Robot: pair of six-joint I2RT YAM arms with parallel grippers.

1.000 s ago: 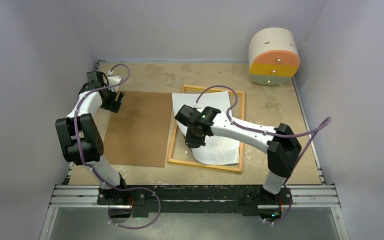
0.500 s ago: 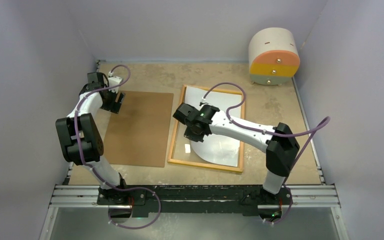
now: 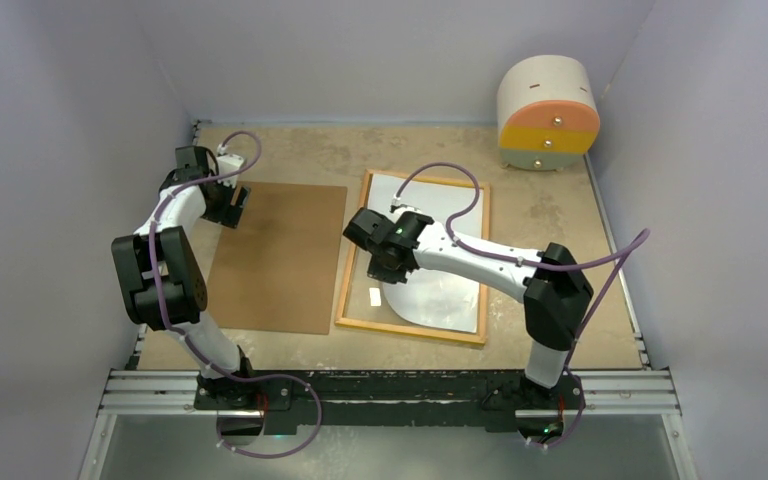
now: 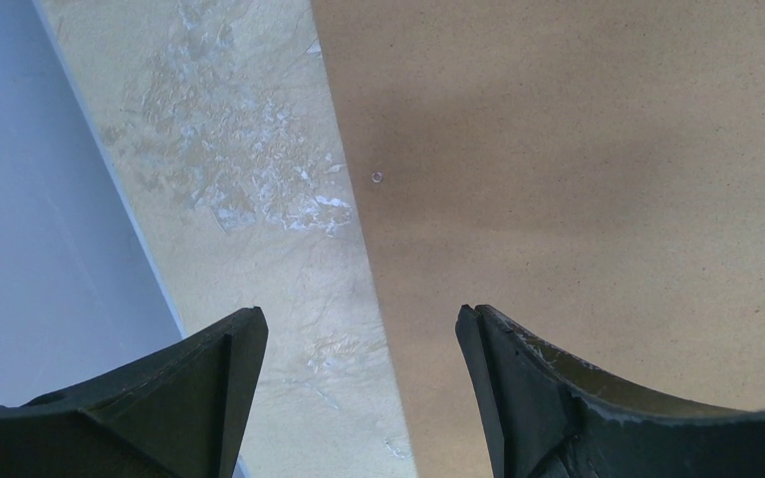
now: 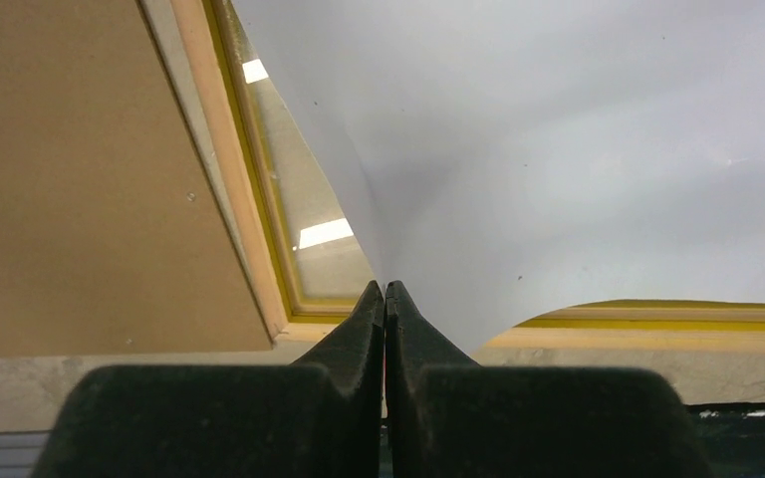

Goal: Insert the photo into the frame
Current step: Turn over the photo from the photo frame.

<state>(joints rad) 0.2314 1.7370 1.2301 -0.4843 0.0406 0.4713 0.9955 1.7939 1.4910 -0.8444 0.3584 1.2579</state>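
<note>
The left arm (image 3: 180, 205) and right arm (image 3: 480, 262) are white tubular links with chunky black joints, purple cables (image 3: 441, 168) looping along them, black bases on a silvery rail (image 3: 390, 385), and a left pincer (image 4: 361, 334) and right pincer (image 5: 385, 291) of matte black.

Even overhead light; soft shadows; glare on the frame (image 5: 239, 199).

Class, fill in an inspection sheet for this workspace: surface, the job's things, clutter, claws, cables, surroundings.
Surface: tan table, worn patches.
Job's things: frame lies flat; photo, white side up, partly inside it, one edge curled up.
Clutter: brown backing board left of frame; round drawer unit far right.
Claws: left claw open over the board's edge, empty; right claw shut on the photo's lifted edge.
Cables: purple cable along each arm.
Surroundings: plain pale walls.
</note>
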